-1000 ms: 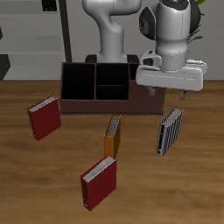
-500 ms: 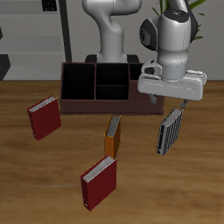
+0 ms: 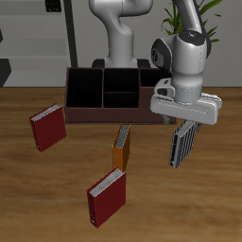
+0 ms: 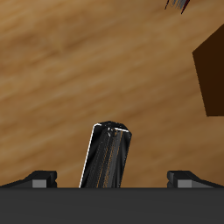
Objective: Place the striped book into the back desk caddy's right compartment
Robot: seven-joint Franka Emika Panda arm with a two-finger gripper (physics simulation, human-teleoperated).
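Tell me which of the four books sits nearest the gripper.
The striped book, right under the gripper. Its cover has dark-grey and white stripes; the two red books and the orange book stand farther away.

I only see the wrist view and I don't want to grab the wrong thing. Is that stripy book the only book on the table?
Observer: No. The exterior view also shows two plain red books and a thin orange book on the wooden table.
Operator: Where is the box it goes in?
Observer: The long dark brown desk caddy stands farther back on the table than the thin grey-and-white striped book, which is close in front of one end of it.
Operator: Am I over the book?
Observer: Yes. The open jaws hang right above its upper edge and have not closed on it.
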